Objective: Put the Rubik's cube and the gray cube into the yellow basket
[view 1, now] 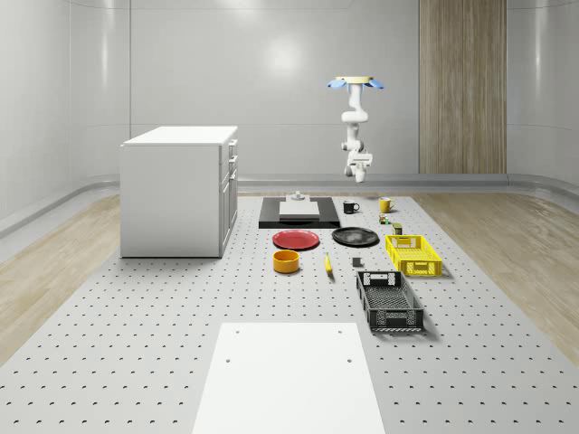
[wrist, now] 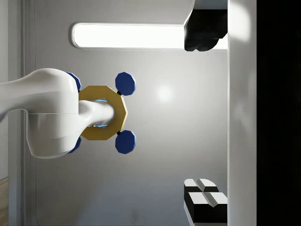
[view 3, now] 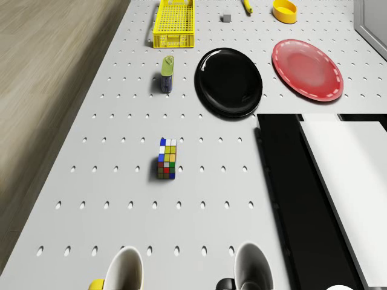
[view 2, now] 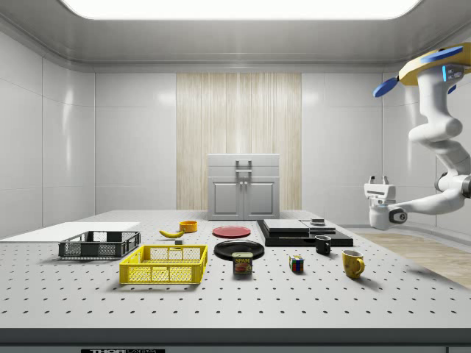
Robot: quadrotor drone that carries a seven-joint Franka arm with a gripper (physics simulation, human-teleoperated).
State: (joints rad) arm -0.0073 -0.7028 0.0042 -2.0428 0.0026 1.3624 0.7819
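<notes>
- Rubik's cube (view 1: 386,219), in the whole-scene view, sits right of centre on the perforated surface (view 1: 163,307), just behind the yellow basket (view 1: 413,254); the gray cube (view 1: 356,263) lies left of the basket's near end. The drone (view 1: 356,83) hovers in the upper middle, above the far edge of the surface, its arm hanging down to the pincer (view 1: 359,177), which is high above a black mug (view 1: 350,207) and a yellow mug (view 1: 384,204).
- In the side view the drone (view 2: 434,70) is at the upper right and the pincer (view 2: 379,179) points upward, its fingers standing a little apart with nothing between them. The Rubik's cube (view 2: 296,264) lies well below it and toward the frame's left; the yellow basket (view 2: 165,265) is farther left again. A can (view 2: 243,263) between them reads "SPAM".
- In the drone view the Rubik's cube (view 3: 167,159) is at mid-frame, the can (view 3: 167,74) beyond it and the yellow basket (view 3: 175,23) at the top, its long axis running away from the camera. The gray cube (view 3: 227,18) is right of the basket. I judge the coming move turns on swinging the pincer down and over the Rubik's cube.
- In the wrist view the camera looks back up at the drone (wrist: 101,113), so the pincer faces away from the cubes.
</notes>
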